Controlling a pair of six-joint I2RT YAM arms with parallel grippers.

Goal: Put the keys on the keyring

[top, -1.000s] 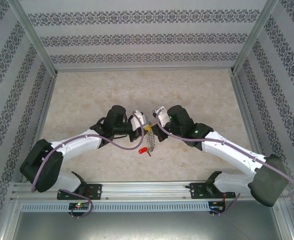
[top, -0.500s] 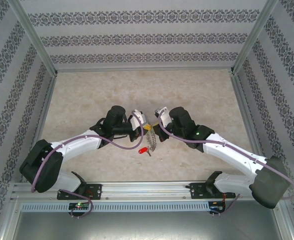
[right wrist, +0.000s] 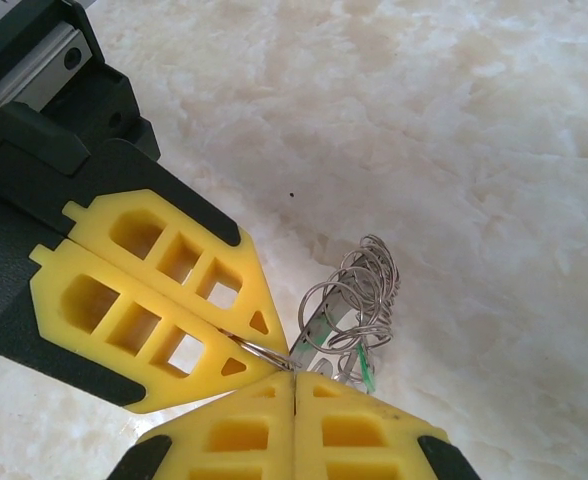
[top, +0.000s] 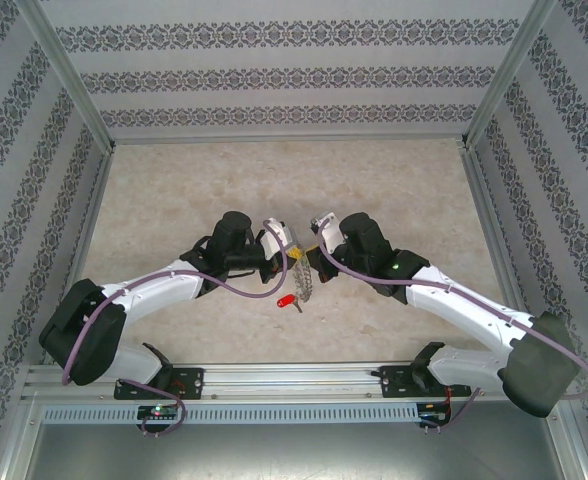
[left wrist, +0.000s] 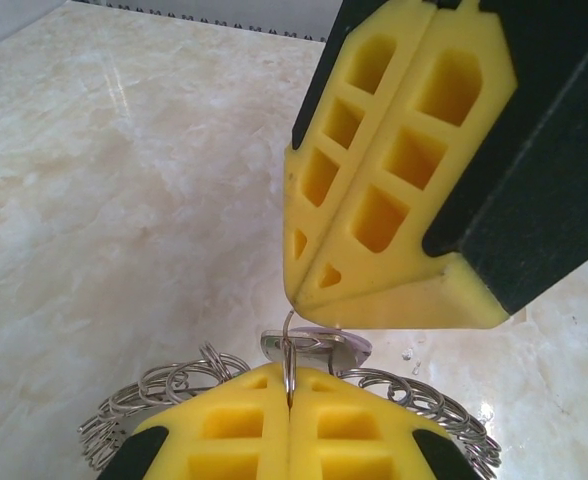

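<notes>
The left end effector (left wrist: 289,388) is fully closed, its two yellow fingers pressed flat together. It pinches one thin wire loop (left wrist: 288,352) on the rim of the keyring (left wrist: 319,346), and the loop rises straight out of the seam between the fingers. The rest of the ring's loops fan out to either side just behind those fingers.

The right end effector (right wrist: 294,384) is also fully closed. Its tip meets the tip of the left one at an angle, right at that same loop. I cannot tell whether it actually grips the wire or only touches it.

In the top view the keyring hangs edge-on between the two arms at the middle of the counter (top: 174,190). A key with a red tag (top: 286,299) lies on the counter just in front of it, free of both end effectors. A green strip (right wrist: 364,376) shows among the loops; what it belongs to is unclear.
</notes>
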